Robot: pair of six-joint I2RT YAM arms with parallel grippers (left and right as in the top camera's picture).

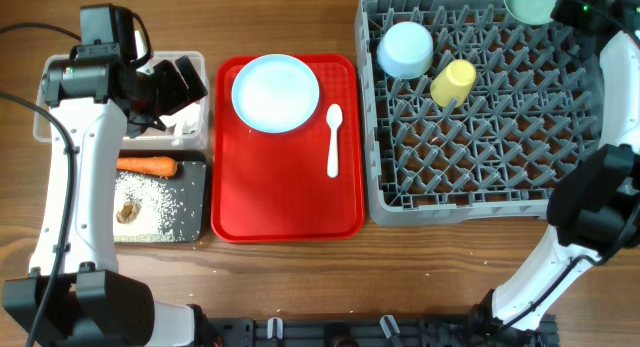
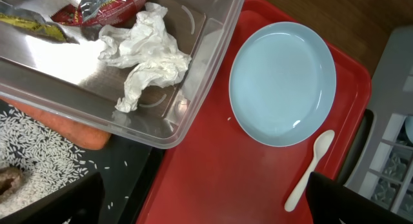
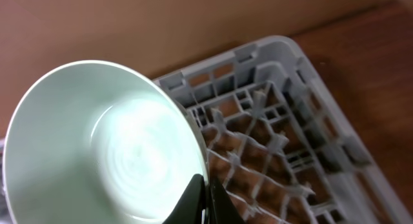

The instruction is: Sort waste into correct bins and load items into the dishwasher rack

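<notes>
1. The right pincer (image 3: 206,199) is clamped on the rim of a pale bowl (image 3: 103,153), its jaws pinched together across the thin wall. The bowl hangs tilted on edge, with its hollow side facing the wrist camera.
2. Just below and beyond the pincer is the far right corner of the grey rack (image 3: 277,140). The bowl looks held above the pegs, not yet seated. I judge the set-down to be a straight drop with the bowl kept on edge.
3. Further to the pincer's left, inside the rack, sit a yellow cup (image 1: 453,82) and a second bowl (image 1: 405,49), well apart from that corner.
4. Farther left again, outside the rack, a plate (image 1: 276,92) and a spoon (image 1: 334,139) lie on the red tray (image 1: 290,207). The spoon's length runs near-to-far across the table.
5. Farthest off, the left pincer (image 1: 172,82) hovers over the clear tub (image 1: 40,122), jaws wide apart and empty. That arm is the nearer one to the plate and spoon.
</notes>
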